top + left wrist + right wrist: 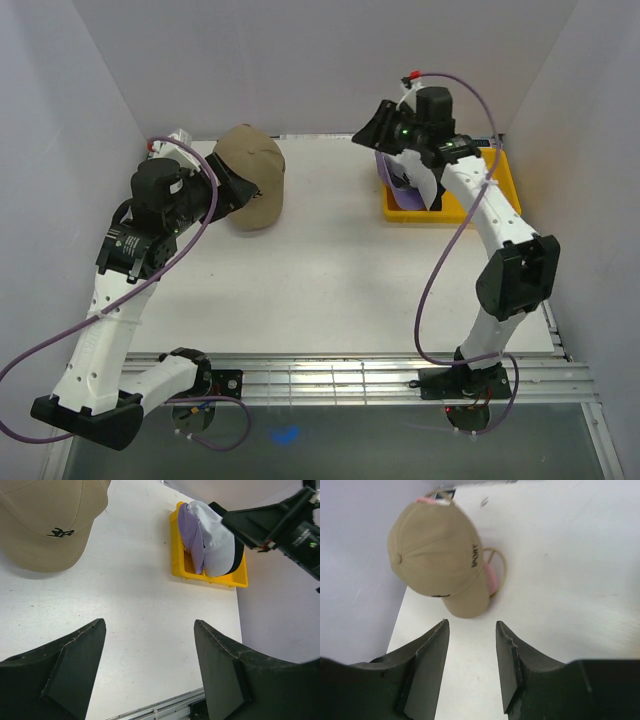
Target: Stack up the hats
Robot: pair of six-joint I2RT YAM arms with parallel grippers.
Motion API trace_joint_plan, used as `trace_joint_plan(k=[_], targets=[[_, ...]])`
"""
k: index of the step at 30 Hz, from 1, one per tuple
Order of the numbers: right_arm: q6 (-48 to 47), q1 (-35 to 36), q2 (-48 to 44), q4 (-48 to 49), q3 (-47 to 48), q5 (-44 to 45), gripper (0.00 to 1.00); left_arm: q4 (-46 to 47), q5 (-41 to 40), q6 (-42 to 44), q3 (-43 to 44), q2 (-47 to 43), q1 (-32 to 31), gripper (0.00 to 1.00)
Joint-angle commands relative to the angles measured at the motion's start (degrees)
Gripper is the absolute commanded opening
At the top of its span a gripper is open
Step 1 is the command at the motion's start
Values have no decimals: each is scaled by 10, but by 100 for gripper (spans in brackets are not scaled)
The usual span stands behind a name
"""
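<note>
Tan cap [251,176] sits on bench [330,270] over pink cap [492,577], just ahead of left pincer [232,185], released, empty. Remaining caps [210,537] lie in yellow bin [500,180] directly under right pincer [385,130], spread, empty. Right arm nearer bin; caps' brims point toward bench centre.

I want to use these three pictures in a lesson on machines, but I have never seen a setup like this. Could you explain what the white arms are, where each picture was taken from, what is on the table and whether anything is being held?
These are two robot arms bolted at the table's near edge. The overhead picture looks down on both. The other two come from cameras on the wrists, so the dark wedges are each arm's own fingers. The left gripper and right gripper stand open, holding nothing. On the white table lies a tan cap with something pink peeking from beneath it. A yellow bin holds more caps, a purple one and a pale one showing.
</note>
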Motion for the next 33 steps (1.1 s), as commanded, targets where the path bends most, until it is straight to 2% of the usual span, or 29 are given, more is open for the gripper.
trace_joint_plan(k=[1, 6, 13, 33], targets=[[-55, -65, -55, -74, 8, 5, 49, 16, 11, -3, -4, -12, -2, 81], [-77, -166, -91, -115, 2, 16, 49, 21, 16, -5, -9, -13, -2, 81], [-71, -287, -82, -133, -34, -24, 45, 23, 16, -4, -16, -15, -2, 81], [-104, -300, -21, -124, -96, -1, 46, 25, 21, -6, -19, -8, -2, 81]])
